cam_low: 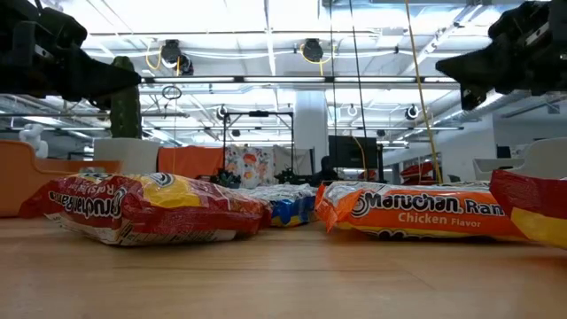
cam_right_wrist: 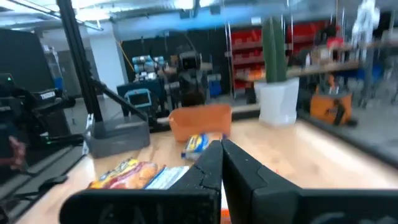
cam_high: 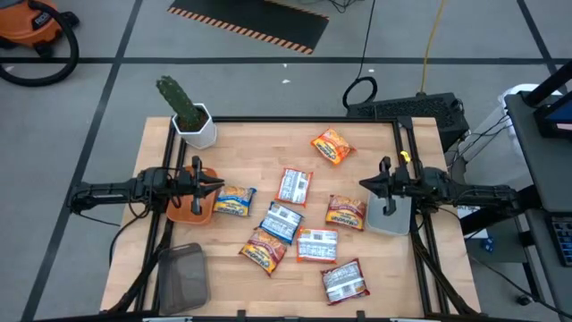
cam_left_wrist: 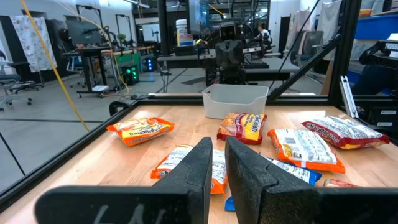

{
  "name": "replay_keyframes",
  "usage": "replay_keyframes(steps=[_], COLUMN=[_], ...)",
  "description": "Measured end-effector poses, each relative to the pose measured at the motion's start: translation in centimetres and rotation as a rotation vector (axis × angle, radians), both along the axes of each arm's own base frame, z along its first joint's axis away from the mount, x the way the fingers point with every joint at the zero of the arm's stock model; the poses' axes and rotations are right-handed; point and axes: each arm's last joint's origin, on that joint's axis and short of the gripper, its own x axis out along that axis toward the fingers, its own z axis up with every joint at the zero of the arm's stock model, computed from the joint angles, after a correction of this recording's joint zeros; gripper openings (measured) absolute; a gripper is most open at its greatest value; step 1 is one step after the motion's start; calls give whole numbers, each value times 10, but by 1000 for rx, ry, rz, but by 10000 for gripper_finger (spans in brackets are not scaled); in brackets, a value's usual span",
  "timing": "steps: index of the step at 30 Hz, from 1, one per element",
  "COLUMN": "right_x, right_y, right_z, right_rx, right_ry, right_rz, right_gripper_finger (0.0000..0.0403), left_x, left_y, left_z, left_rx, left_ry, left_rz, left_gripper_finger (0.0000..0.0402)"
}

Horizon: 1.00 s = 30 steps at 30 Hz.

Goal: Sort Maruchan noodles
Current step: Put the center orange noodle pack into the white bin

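A red-and-yellow packet (cam_low: 146, 208) lies closest to the low camera on the wooden table (cam_low: 283, 279), with an orange chicken-flavour packet (cam_low: 412, 211) just beside it and a blue packet (cam_low: 291, 209) behind, between the two. Both arms hang dark above them at the upper corners.

From overhead, the Maruchan noodles (cam_high: 295, 224) are scattered across the middle of the table, about eight packets. One orange packet (cam_high: 332, 146) lies apart toward the far edge; a red-white one (cam_high: 344, 281) sits nearest the front edge. The left gripper (cam_high: 217, 183) hovers over the orange bowl (cam_high: 189, 213), its tip beside a yellow-blue packet (cam_high: 235, 200). The right gripper (cam_high: 365, 184) hovers above a grey tray (cam_high: 390, 216). A second grey tray (cam_high: 184, 275) sits at the front left, a potted cactus (cam_high: 186, 112) at the far left.

Past the left wrist, the fingers (cam_left_wrist: 196, 168) stand a narrow slit apart, holding nothing, packets spread beyond them.

Past the right wrist, the fingers (cam_right_wrist: 205, 171) are pressed together, empty, pointing toward the orange bowl (cam_right_wrist: 200, 121).
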Motion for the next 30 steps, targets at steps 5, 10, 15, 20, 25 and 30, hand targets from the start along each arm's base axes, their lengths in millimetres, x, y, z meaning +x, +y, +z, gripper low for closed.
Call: replay_keyframes(steps=[5, 10, 15, 20, 25, 30], right_x=[-1, 0, 4, 12, 23, 36], right_y=[0, 2, 2, 2, 1, -3], right_z=[12, 39, 86, 139, 184, 212], right_rx=[12, 5, -2, 2, -21, 23], right_ry=[-113, -107, -55, 61, 138, 247], right_rz=[10, 48, 62, 62, 50, -51], right_gripper_finger=[0, 0, 0, 0, 0, 0], left_x=[0, 0, 0, 0, 0, 0], left_y=[0, 0, 0, 0, 0, 0], left_z=[0, 1, 1, 1, 1, 1], left_rx=[0, 0, 1, 1, 1, 1], left_ry=[-1, -10, -12, -16, -17, -18], left_rz=[0, 1, 3, 3, 2, 2], left_gripper_finger=[51, 51, 51, 51, 51, 51])
